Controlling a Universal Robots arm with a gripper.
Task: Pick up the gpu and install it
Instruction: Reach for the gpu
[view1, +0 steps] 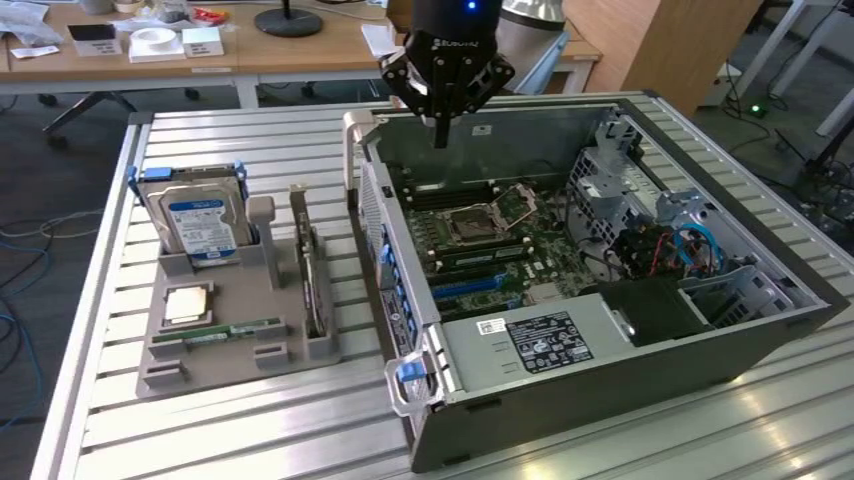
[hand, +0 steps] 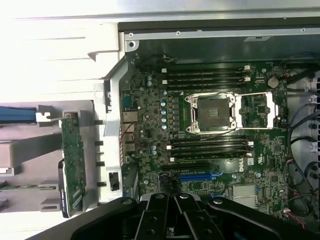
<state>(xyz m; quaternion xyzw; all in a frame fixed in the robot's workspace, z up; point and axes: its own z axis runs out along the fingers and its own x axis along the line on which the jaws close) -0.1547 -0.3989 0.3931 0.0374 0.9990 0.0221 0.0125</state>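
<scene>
Gripper (view1: 438, 135) closed on nothing above the open case; gpu (view1: 310, 270) parked in its holder.

Your work surface is a slatted metal table (view1: 240, 150), with wooden desks (view1: 267, 50) behind it. From the exterior view's left, a grey holder (view1: 200, 365) carries the hard drive (view1: 198, 225), a memory stick (view1: 220, 332) and, on its case side, the gpu. The card stands on its thin edge, long axis running from the near side toward the desks, parallel to the case's side wall. Next is the open computer case (view1: 601, 370), motherboard (view1: 494, 240) exposed. The gripper hangs over its far end, fingers pressed together, well apart from the card.
</scene>
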